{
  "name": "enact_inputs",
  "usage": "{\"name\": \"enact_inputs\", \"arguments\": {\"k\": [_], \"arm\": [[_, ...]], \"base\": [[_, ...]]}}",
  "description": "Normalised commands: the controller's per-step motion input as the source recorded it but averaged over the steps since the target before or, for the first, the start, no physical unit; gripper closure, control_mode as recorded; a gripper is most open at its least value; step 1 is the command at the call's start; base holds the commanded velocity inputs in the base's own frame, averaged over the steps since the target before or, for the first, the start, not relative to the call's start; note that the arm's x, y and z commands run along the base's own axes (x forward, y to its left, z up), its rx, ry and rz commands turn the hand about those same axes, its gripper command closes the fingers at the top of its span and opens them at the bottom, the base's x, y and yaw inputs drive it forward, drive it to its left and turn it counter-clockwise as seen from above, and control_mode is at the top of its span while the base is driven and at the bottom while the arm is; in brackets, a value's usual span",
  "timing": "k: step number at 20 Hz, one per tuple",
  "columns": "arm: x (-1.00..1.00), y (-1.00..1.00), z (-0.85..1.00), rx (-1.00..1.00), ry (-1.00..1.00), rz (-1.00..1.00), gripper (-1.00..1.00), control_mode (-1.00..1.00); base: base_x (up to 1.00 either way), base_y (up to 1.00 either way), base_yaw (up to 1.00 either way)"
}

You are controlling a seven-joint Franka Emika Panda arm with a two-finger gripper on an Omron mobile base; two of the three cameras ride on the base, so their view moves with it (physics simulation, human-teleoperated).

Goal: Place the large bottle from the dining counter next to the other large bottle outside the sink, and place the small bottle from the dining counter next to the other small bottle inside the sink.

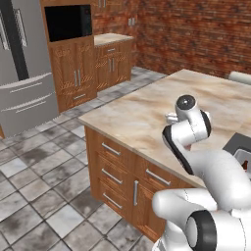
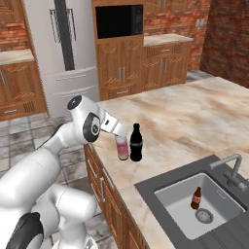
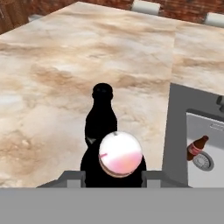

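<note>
You have the large bottle (image 2: 122, 147) upright on the dining counter (image 2: 194, 116), just beside the other large bottle (image 2: 136, 143), on the side away from the sink (image 2: 171, 194). The gripper (image 2: 119, 135) sits over its top, fingers around its upper part, grasping it. In the sink, the other small bottle (image 2: 196, 198) stands near the drain (image 2: 204, 216), well apart from the two tall bottles.
</note>
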Motion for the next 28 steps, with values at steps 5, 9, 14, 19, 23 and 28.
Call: {"name": "enact_inputs", "arguments": {"k": [5, 9, 14, 19, 23, 28], "arm": [[0.02, -0.11, -0.24, 0.00, -0.01, -0.06, 1.00, -1.00], [0.04, -0.09, -0.28, 0.00, -0.01, -0.07, 1.00, -1.00], [0.12, -0.04, -0.29, 0.00, -0.02, -0.07, 1.00, -1.00], [0.16, -0.03, -0.27, 0.00, -0.03, -0.06, 1.00, -1.00], [0.18, -0.06, -0.23, 0.00, -0.02, -0.06, 1.00, -1.00], [0.23, -0.06, -0.11, 0.00, 0.00, -0.07, 1.00, -1.00]], "base": [[0.00, 0.00, 0.00], [0.00, 0.00, 0.00], [0.00, 0.00, 0.00], [0.00, 0.00, 0.00], [0.00, 0.00, 0.00], [0.00, 0.00, 0.00]]}}
